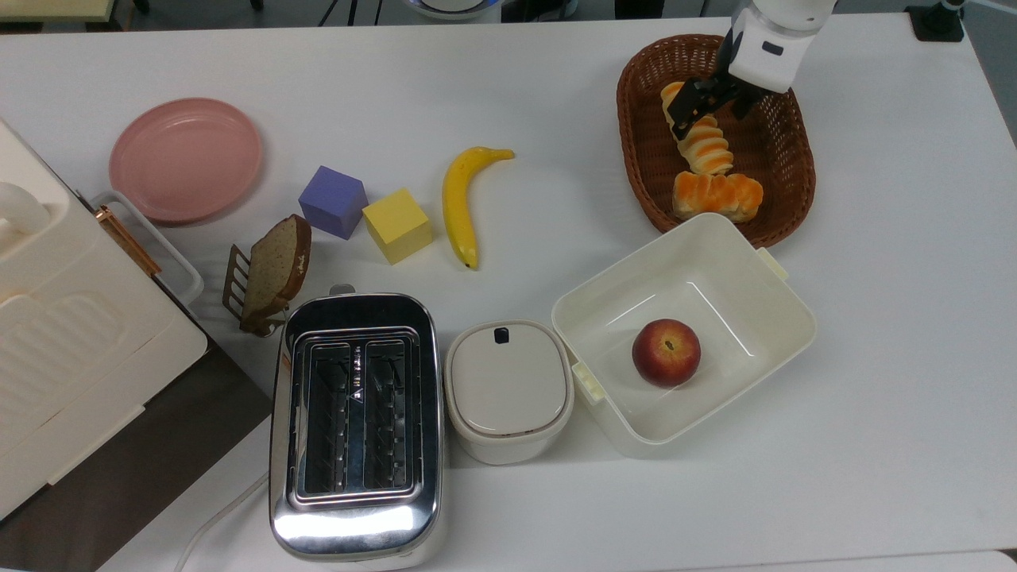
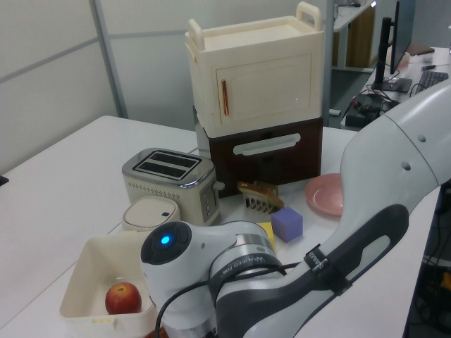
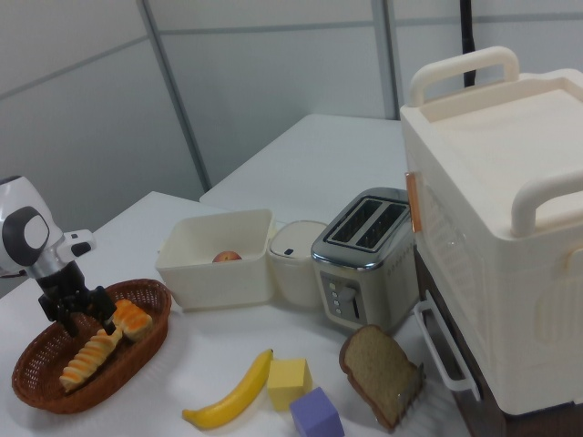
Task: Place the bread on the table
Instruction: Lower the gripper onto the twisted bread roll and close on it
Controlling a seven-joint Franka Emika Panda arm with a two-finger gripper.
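The bread (image 1: 705, 143), a long twisted loaf with orange and cream ridges, lies in the brown wicker basket (image 1: 798, 183) at the far right of the white table (image 1: 556, 95). My gripper (image 1: 713, 106) hangs low over the loaf's upper half, open, with one black finger (image 1: 685, 110) against the loaf's left side and the other on its right. In the right view the gripper (image 3: 77, 312) stands in the basket (image 3: 55, 387) just above the loaf (image 3: 86, 353).
A stubby orange bun (image 1: 717, 195) lies in the basket below the loaf. A white bin (image 1: 783, 318) holding an apple (image 1: 666, 352) stands just in front of the basket. Banana (image 1: 458, 202), two cubes, toast, toaster (image 1: 355, 421) and pink plate (image 1: 185, 157) lie further left.
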